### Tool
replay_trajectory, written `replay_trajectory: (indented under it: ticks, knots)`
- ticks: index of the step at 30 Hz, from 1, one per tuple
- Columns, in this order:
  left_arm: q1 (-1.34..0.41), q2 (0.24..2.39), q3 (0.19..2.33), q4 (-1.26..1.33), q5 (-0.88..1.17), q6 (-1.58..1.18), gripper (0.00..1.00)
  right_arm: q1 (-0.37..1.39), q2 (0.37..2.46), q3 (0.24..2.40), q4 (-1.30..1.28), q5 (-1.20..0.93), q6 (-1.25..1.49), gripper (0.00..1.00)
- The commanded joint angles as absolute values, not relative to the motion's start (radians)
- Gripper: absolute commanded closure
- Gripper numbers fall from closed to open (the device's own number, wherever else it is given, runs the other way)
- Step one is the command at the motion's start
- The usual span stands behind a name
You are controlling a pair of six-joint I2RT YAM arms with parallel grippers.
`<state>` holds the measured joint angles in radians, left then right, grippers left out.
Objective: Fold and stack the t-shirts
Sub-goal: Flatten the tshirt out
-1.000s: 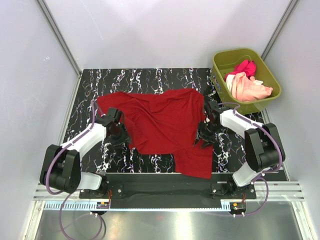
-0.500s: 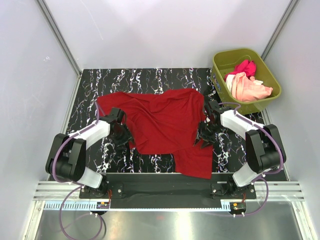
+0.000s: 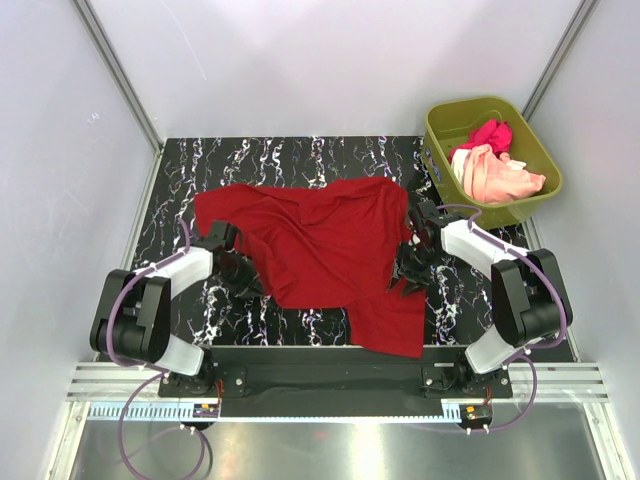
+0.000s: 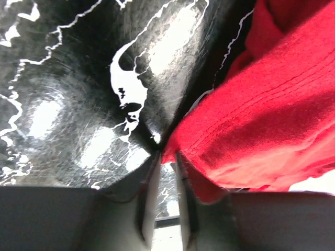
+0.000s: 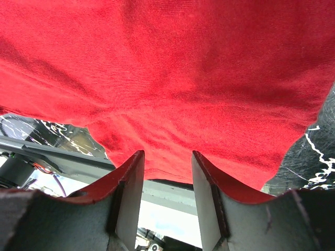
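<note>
The deep red t-shirt (image 3: 320, 245) lies spread and rumpled across the black marbled table (image 3: 300, 160). My left gripper (image 3: 245, 276) is at its left lower edge. In the left wrist view the jaws (image 4: 168, 155) stand nearly together, with a corner of the red hem (image 4: 261, 115) at their tips. My right gripper (image 3: 405, 275) rests on the shirt's right side. Its fingers (image 5: 167, 155) are apart, pointing at the red cloth (image 5: 167, 63) with nothing between them. The magenta-pink t-shirt (image 3: 490, 133) and the pale peach t-shirt (image 3: 497, 178) lie bunched in the tub.
An olive-green plastic tub (image 3: 540, 196) stands at the back right corner of the table. White walls close in both sides and the back. The black mounting rail (image 3: 320, 372) runs along the near edge, and the shirt's lower right flap laps over its edge.
My left gripper slid in to the shirt's left hem and its jaws narrowed on the cloth corner. The right arm and the shirt have barely moved.
</note>
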<state>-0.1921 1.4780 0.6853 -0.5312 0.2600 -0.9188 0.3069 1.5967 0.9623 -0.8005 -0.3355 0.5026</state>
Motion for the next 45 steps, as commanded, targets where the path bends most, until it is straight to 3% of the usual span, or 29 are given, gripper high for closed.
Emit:
replay_trajectory:
  ticks: [1,5,7,15,23,26,27,28,31,36,41,45]
  knots:
    - [-0.195,1.537,0.612,-0.489,0.152,-0.913,0.83,0.316,1.554,0.971,-0.793,-0.344,0.509,0.52]
    - [-0.193,1.545,0.626,-0.477,0.15,-0.899,0.9,0.316,1.546,0.971,-0.798,-0.345,0.511,0.52]
    - [-0.192,1.545,0.63,-0.479,0.153,-0.896,1.0,0.316,1.54,0.971,-0.801,-0.339,0.506,0.52]
    - [-0.157,1.338,0.774,-0.753,-0.115,-0.74,1.0,0.316,1.529,0.974,-0.813,-0.333,0.502,0.52]
    - [-0.109,1.419,0.963,-0.893,-0.34,-0.584,1.0,0.316,1.543,1.002,-0.818,-0.347,0.497,0.52]
    - [-0.107,1.381,0.986,-0.923,-0.359,-0.626,0.77,0.316,1.545,1.006,-0.824,-0.345,0.483,0.52]
    - [-0.107,1.361,0.979,-0.93,-0.356,-0.644,0.57,0.316,1.546,1.008,-0.827,-0.345,0.48,0.52]
    - [-0.107,1.339,0.976,-0.936,-0.348,-0.664,0.48,0.316,1.546,1.006,-0.83,-0.344,0.479,0.52]
    - [-0.107,1.254,0.945,-0.95,-0.272,-0.748,0.35,0.316,1.537,0.997,-0.815,-0.356,0.491,0.52]
    - [-0.063,1.259,0.899,-0.884,-0.08,-0.87,0.4,0.316,1.535,0.979,-0.802,-0.37,0.491,0.52]
    - [-0.002,1.318,0.848,-0.784,-0.015,-0.94,0.51,0.316,1.525,0.973,-0.808,-0.365,0.472,0.52]
    - [0.051,1.364,0.85,-0.75,-0.006,-0.942,0.48,0.316,1.511,0.959,-0.802,-0.36,0.474,0.52]
